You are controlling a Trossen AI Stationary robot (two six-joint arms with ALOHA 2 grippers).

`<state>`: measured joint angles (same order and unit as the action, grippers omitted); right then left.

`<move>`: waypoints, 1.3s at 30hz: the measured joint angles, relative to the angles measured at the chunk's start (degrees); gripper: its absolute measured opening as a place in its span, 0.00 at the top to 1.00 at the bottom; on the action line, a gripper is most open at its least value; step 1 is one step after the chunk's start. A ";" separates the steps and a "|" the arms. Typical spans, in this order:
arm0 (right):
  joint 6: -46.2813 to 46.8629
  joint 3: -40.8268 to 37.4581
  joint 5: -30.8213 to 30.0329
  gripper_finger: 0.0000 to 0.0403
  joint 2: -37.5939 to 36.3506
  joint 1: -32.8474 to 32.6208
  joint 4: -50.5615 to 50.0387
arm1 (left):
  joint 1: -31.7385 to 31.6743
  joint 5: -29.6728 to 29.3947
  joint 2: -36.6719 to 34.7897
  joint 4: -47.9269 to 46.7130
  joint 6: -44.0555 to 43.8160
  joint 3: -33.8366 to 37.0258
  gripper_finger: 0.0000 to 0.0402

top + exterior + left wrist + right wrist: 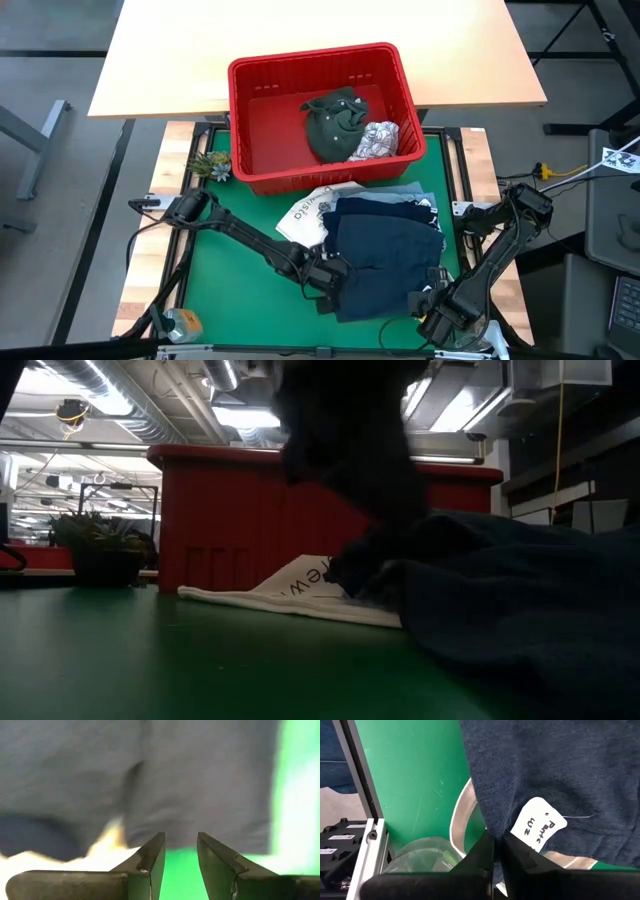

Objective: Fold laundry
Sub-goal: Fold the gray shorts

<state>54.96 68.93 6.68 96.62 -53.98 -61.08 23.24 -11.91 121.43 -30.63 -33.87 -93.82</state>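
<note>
We see a red basket (250,120) at the far side of the green worktop (225,270), and inside it lie a dark olive green garment (332,122) and, just beside it against the right wall, a white garment with dark print (378,140). In front of the basket, a navy blue garment (385,255) is spread on the worktop, over a light blue piece (425,197) and partly over a white tote bag (305,215) with dark lettering. The left gripper (328,290) is low at the navy garment's near left edge; its fingers (150,862) stand partly apart with nothing between them, the cloth just beyond the tips. The right gripper (440,315) is at the garment's near right corner, fingers (480,852) closed on the navy fabric's edge, next to a white handwritten tag (537,827).
</note>
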 joint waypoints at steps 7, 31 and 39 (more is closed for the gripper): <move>0.00 0.00 -0.04 0.96 0.00 0.00 0.02 | 3.46 2.22 0.24 15.57 -0.29 0.00 0.73; 0.00 0.00 -0.07 0.96 0.00 0.00 0.06 | 6.08 5.91 4.20 19.70 6.12 -0.13 0.51; 0.00 0.02 -0.09 0.96 0.00 0.00 0.00 | 6.80 4.11 7.75 20.05 7.47 -0.07 0.53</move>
<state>54.96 68.95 6.59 96.62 -53.98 -61.08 30.04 -7.80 129.18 -10.58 -26.40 -93.89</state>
